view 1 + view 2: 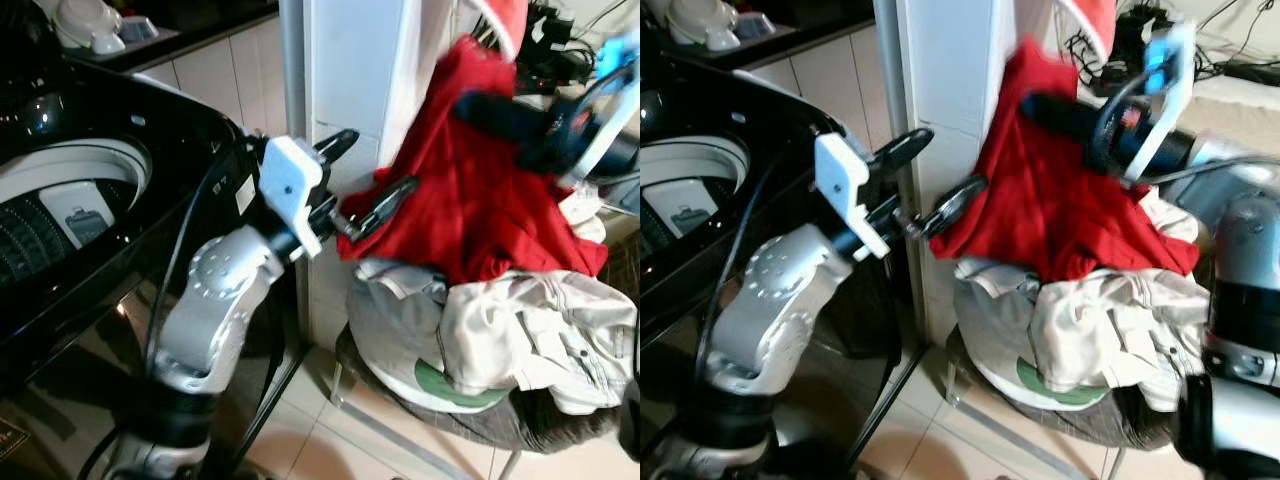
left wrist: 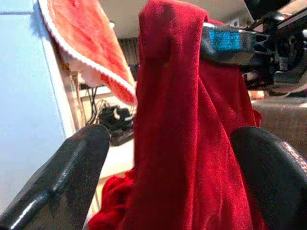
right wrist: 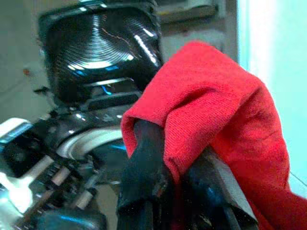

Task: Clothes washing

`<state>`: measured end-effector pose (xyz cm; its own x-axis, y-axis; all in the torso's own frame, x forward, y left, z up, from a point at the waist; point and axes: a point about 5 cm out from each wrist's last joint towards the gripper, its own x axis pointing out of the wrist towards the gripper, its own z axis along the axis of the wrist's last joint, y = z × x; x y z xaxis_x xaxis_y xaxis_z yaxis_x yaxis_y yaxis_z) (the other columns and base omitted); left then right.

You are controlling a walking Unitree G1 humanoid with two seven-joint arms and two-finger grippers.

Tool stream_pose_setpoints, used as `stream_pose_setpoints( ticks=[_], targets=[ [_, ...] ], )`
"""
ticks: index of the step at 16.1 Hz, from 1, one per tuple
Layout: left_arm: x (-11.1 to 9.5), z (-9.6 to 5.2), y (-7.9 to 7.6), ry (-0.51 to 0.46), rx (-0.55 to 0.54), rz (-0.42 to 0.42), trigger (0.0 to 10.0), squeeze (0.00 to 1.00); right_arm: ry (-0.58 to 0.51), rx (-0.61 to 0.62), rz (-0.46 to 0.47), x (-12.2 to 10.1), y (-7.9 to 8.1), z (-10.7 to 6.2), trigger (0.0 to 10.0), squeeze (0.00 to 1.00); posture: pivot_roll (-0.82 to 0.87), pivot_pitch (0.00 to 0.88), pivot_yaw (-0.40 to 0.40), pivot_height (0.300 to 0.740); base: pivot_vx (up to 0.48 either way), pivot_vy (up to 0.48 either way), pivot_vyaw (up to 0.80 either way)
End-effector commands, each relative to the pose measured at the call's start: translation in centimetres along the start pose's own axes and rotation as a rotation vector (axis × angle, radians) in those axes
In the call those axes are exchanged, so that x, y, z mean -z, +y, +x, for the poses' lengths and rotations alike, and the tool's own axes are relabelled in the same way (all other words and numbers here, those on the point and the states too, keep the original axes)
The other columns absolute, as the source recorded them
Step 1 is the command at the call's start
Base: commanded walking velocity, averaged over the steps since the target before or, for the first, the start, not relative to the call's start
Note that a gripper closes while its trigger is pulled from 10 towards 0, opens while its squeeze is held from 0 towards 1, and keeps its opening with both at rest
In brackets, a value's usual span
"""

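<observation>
Right claw (image 3: 177, 167) pinches red garment (image 1: 480, 190), left claw (image 1: 365, 180) beside

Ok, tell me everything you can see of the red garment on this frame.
The red garment is a soft, knit-looking cloth, plain deep red, crumpled and hanging in folds. Its top is lifted and pinched in the shut right gripper, with a fold draped over the fingers. The lower part spreads over the pile of pale clothes heaped on a chair beside the white pillar. The left gripper, fingers open, is at the garment's lower left edge, the cloth between its fingers.
</observation>
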<state>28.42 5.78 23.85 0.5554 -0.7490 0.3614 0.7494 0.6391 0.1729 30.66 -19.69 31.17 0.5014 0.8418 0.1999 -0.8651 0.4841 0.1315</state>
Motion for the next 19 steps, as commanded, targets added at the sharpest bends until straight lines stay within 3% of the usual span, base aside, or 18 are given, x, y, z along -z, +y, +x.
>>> stream_pose_setpoints(
  ticks=[1, 5, 6, 7, 8, 13, 14, 15, 19],
  targets=[
    [-0.4, 0.8, -0.1, -0.035, -0.003, -0.002, 10.0, 1.0, -0.062, -0.066, -0.034, -1.7, 1.3, 0.3, 0.0, 0.0, -0.08, 0.0, 0.003, 0.74, 0.0, 0.0, 0.0],
    [-0.8, 2.0, 0.7, -0.088, -0.101, 0.054, 10.0, 0.96, -0.117, -0.146, 0.001, -2.3, 2.7, 0.5, 0.0, 0.0, -0.09, 0.0, 0.008, 0.74, 0.0, 0.0, 0.0],
    [-0.9, 2.1, 0.7, -0.103, -0.099, 0.032, 10.0, 0.41, -0.119, -0.155, 0.001, -2.4, 3.0, 0.6, 0.0, 0.0, -0.09, 0.0, 0.007, 0.74, 0.0, 0.0, 0.0],
    [-1.0, 2.2, 0.3, -0.121, -0.067, -0.001, 10.0, 0.17, -0.124, -0.167, 0.01, -2.4, 3.2, 0.7, 0.0, 0.0, -0.09, 0.0, 0.007, 0.74, 0.0, 0.0, 0.0],
    [-1.1, 2.3, -1.0, -0.142, 0.021, -0.062, 10.0, 0.0, -0.14, -0.201, 0.027, -2.5, 3.8, 1.2, 0.0, 0.0, -0.09, 0.0, 0.008, 0.74, 0.0, 0.0, 0.0],
    [-0.6, 2.3, -3.0, -0.157, 0.15, -0.134, 10.0, 0.0, -0.141, -0.226, 0.045, -2.2, 4.6, 2.1, 0.0, 0.0, -0.09, 0.0, 0.003, 0.74, 0.0, 0.0, 0.0],
    [-0.6, 2.2, -3.0, -0.154, 0.161, -0.148, 4.5, 0.0, -0.128, -0.212, 0.044, -2.1, 4.5, 2.0, 0.0, 0.0, -0.09, 0.0, 0.003, 0.74, 0.0, 0.0, 0.0],
    [-0.5, 2.0, -2.8, -0.148, 0.16, -0.159, 0.0, 0.0, -0.121, -0.199, 0.045, -1.9, 4.4, 2.0, 0.0, 0.0, -0.09, 0.0, 0.004, 0.74, 0.0, 0.0, 0.0],
    [-0.6, 1.4, -1.6, -0.152, 0.111, -0.149, 0.0, 0.0, -0.112, -0.163, 0.041, -1.7, 4.2, 1.7, 0.0, 0.0, -0.09, 0.0, 0.004, 0.74, 0.0, 0.0, 0.0]
  ],
)
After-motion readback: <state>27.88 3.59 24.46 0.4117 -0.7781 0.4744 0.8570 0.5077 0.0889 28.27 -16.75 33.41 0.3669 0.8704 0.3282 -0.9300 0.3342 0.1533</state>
